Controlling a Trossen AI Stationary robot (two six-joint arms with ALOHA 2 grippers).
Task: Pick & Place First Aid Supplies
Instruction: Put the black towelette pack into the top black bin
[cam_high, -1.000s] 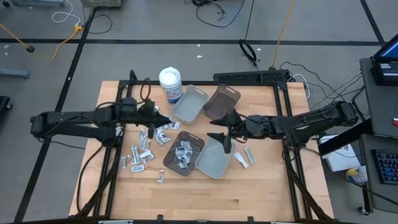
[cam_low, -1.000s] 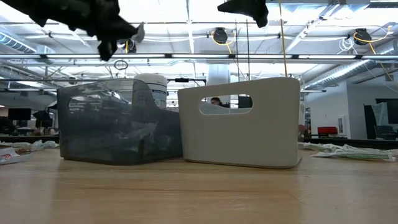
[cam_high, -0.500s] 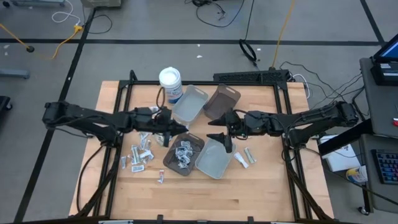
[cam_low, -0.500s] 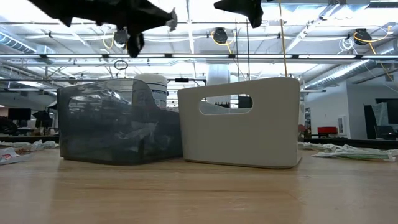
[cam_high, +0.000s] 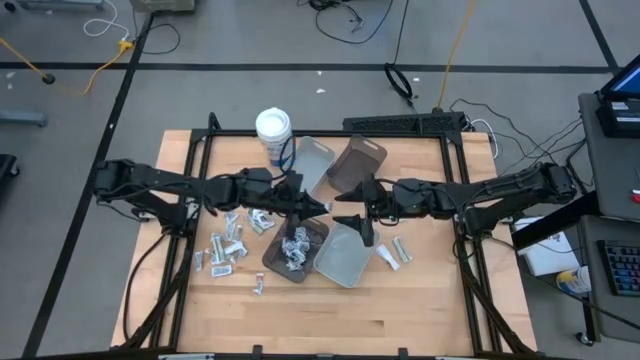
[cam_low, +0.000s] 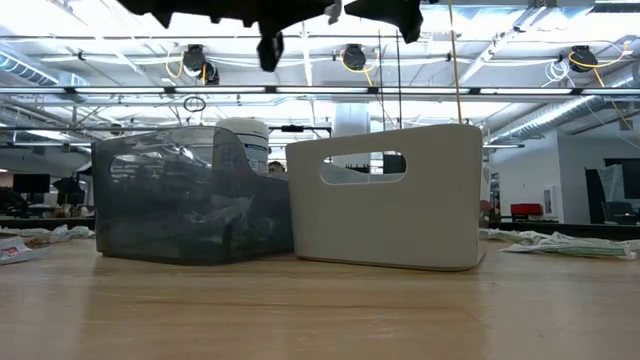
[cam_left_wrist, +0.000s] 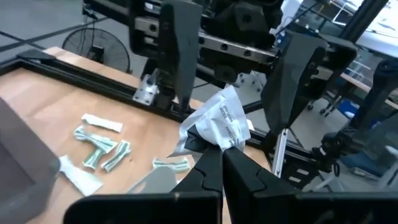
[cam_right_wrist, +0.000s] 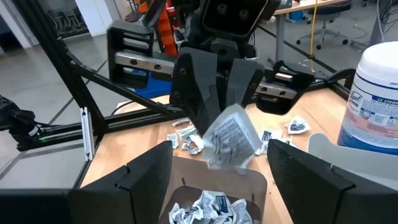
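A crumpled silvery packet is pinched upright in the closed left gripper above the brown tray; the right gripper is held wide open, empty, nearby.

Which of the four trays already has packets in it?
The dark translucent tray nearest the loose supplies, under the left gripper, holds crumpled packets. The grey one beside it and the two farther back look empty.

So from above: wooden table in the middle of the frame, with four trays clustered at its center. The left gripper reaches in from the left and sits over the brown tray, which has packets piled in it. The right gripper comes from the right, fingers apart, above the grey tray. Loose packets lie scattered center-left, and a white tub sits at the table's upper edge.
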